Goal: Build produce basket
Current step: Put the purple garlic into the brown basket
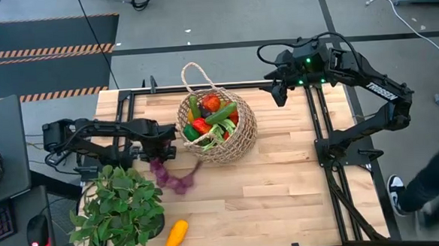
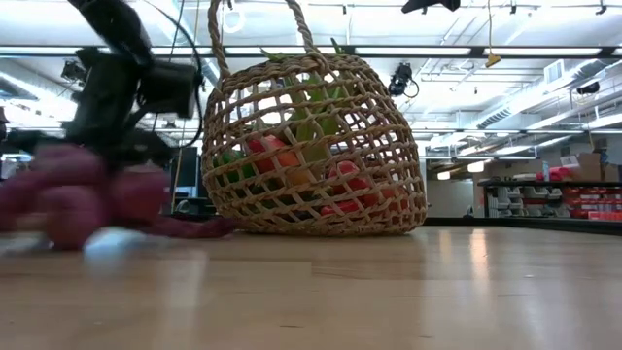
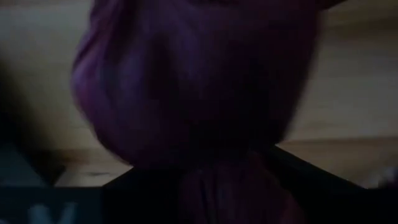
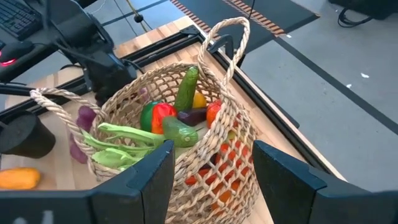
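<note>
The tan straw basket (image 1: 218, 130) sits on the table's far middle, leaning, with cucumbers, peppers, a leek and other produce inside (image 4: 166, 121). The purple string of bulbs (image 1: 171, 177) lies on the wood to the left of the basket and nearer than it; the low view shows its bulbs (image 2: 68, 199) blurred. My left gripper (image 1: 163, 150) is low at the string's far end, shut on it. My right gripper (image 1: 279, 90) is open and hangs in the air beyond the basket's far right side, touching nothing. A yellow squash (image 1: 176, 233) lies near the table's near edge. My left gripper pinches the purple string between its two fingers at a narrow neck (image 3: 227, 190) just behind a big bulb (image 3: 193, 81), which fills the wrist view. It comes in low from the table's left. The other bulbs (image 1: 179, 182) lie on the table.
A leafy potted plant (image 1: 118, 207) stands at the near left corner, close to the left arm. Dark frame rails (image 1: 321, 121) run along the table's right and far edges. Bare wood (image 1: 276, 195) spreads over the near right. A person's shoe and leg (image 1: 426, 187) show on the floor to the right.
</note>
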